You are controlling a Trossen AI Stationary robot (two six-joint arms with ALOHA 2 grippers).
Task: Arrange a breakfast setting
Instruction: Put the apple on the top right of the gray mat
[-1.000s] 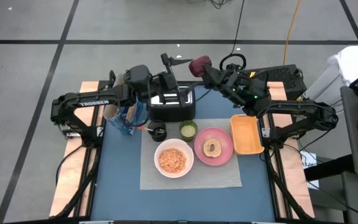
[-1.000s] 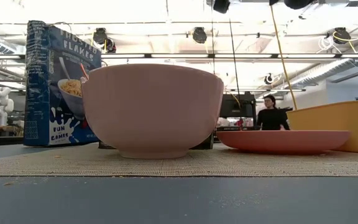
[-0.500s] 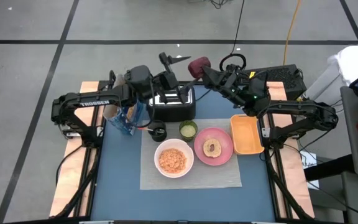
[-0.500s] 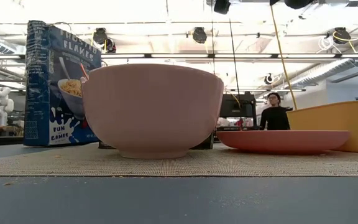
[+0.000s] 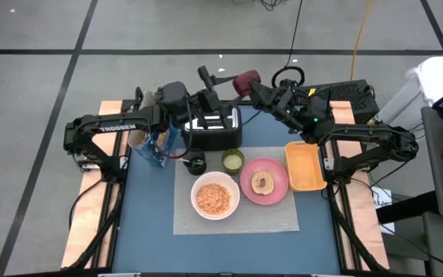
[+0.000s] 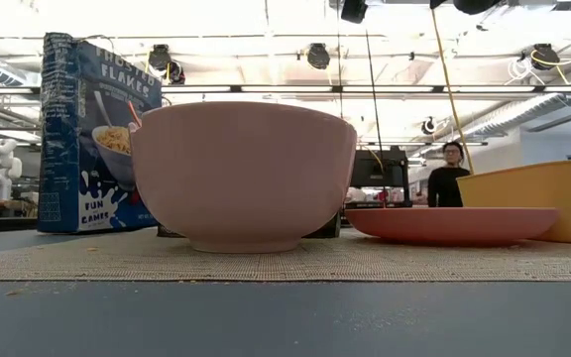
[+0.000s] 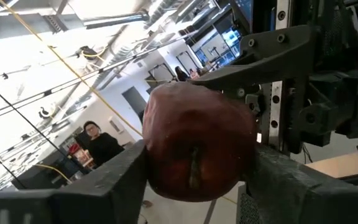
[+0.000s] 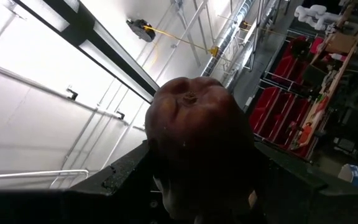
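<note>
A dark red apple (image 5: pixel 246 81) hangs high over the black-and-silver toaster (image 5: pixel 214 127) at the table's far side. My left gripper (image 5: pixel 228 77) reaches it from the left and my right gripper (image 5: pixel 255 86) from the right; both are shut on it. Below, the grey mat (image 5: pixel 237 219) carries the white bowl (image 5: pixel 214 196) of cereal, the pink plate (image 5: pixel 264 181) and the small green cup (image 5: pixel 233 160). The black cup (image 5: pixel 195 163) stands at the mat's far left corner. The blue cereal box (image 5: pixel 158 146) stands upright left of the toaster. My left gripper pinches the apple by two opposite sides (image 7: pixel 157 155) between its two fingers (image 7: pixel 110 180), coming about level from the table's left. The apple's stem hollow (image 7: pixel 194 171) faces its wrist camera. The apple is lifted clear, high above the toaster. My right gripper pinches the same apple by its sides (image 8: pixel 166 149) between its two fingers (image 8: pixel 126 171), coming from the table's right and slanting upward. The apple's dimpled end (image 8: pixel 188 98) faces up past the fingers. Its fingers (image 7: pixel 253 62) cross the left gripper's hold.
An orange tray (image 5: pixel 304 165) lies right of the plate. In the low view the bowl (image 6: pixel 244 174), plate (image 6: pixel 451 224), cereal box (image 6: pixel 92 134) and tray (image 6: pixel 543 198) fill the foreground. A person (image 6: pixel 451 178) stands far off in the room.
My left gripper's fingers have closed in from wide apart onto the apple that my right gripper holds; both arms have stayed in place. The person in the room behind has walked toward the right.
</note>
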